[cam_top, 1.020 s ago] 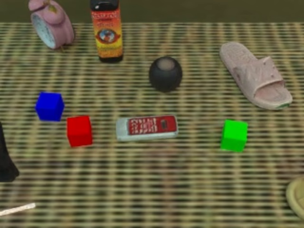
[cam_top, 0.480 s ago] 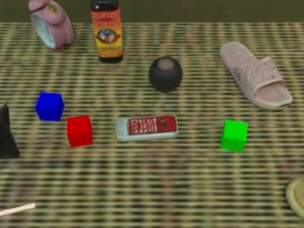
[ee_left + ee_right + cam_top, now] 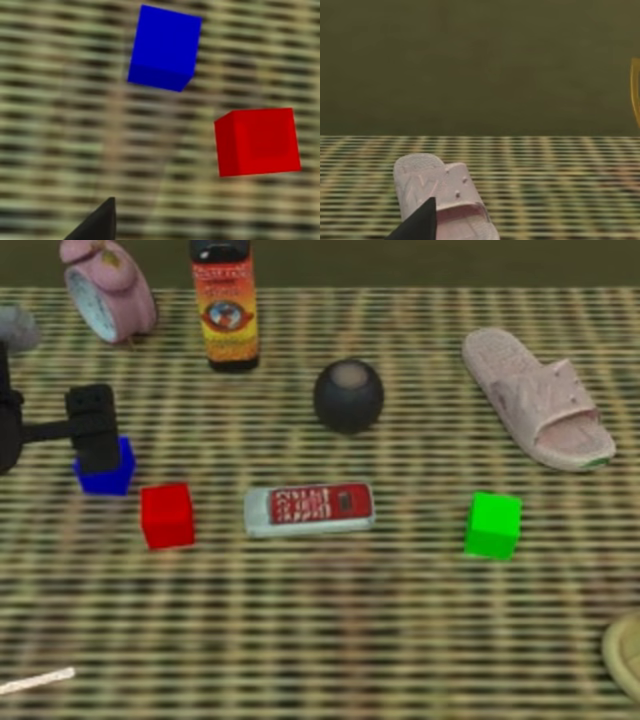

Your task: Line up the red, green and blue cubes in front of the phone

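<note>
The counter (image 3: 400,640), woven in a pale mat pattern, carries one pink slipper (image 3: 536,398) at the far right, one dark sauce bottle (image 3: 224,302) and one pink alarm clock (image 3: 105,288) along the far edge, and one dark round speaker (image 3: 348,395) behind the phone. One phone (image 3: 310,509) lies flat at the middle, long side running left to right. There are three cubes: the green cube (image 3: 493,525) stands well to the phone's right, the red cube (image 3: 167,515) near its left end, and the blue cube (image 3: 104,472) just beyond the red one, toward the far left. The left claw (image 3: 93,426) hangs over the blue cube, partly covering it from above; I cannot tell whether its fingers are apart or together. The right arm is out of the top view; its wrist camera faces the slipper.
</note>
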`<action>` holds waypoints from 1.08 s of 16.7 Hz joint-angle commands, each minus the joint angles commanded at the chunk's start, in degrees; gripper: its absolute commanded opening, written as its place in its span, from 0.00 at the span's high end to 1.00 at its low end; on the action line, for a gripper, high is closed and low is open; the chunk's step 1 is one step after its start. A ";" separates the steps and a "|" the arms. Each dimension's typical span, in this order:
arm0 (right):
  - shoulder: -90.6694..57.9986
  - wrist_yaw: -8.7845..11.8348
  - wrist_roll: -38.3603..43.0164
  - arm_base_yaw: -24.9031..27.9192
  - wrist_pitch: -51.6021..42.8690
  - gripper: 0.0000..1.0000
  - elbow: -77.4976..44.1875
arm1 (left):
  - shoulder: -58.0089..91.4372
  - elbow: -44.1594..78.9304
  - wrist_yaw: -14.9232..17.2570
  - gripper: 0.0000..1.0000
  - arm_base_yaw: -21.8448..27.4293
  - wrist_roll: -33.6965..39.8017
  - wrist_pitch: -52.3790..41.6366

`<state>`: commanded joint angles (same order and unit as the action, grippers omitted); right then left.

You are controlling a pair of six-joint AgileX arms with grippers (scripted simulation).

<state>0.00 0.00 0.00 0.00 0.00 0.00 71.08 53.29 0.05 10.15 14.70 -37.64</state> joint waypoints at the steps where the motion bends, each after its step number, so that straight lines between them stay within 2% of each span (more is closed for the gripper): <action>1: 0.00 0.00 0.00 0.00 0.00 0.00 0.00 | 5.85 4.13 0.01 0.00 0.81 1.15 -3.06; 6: 0.00 0.00 0.00 0.00 0.00 0.00 0.00 | 29.72 22.51 0.09 0.00 4.36 6.22 -16.11; 10: 0.00 0.00 0.00 0.00 0.00 0.00 0.00 | 42.47 32.75 0.07 0.00 6.22 8.90 -22.53; 18: 0.00 0.00 0.00 0.00 0.00 0.00 0.00 | 46.21 36.18 0.06 0.00 6.54 9.74 -24.42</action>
<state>0.00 0.00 0.00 0.00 0.00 0.00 117.29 89.47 0.12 16.69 24.44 -62.06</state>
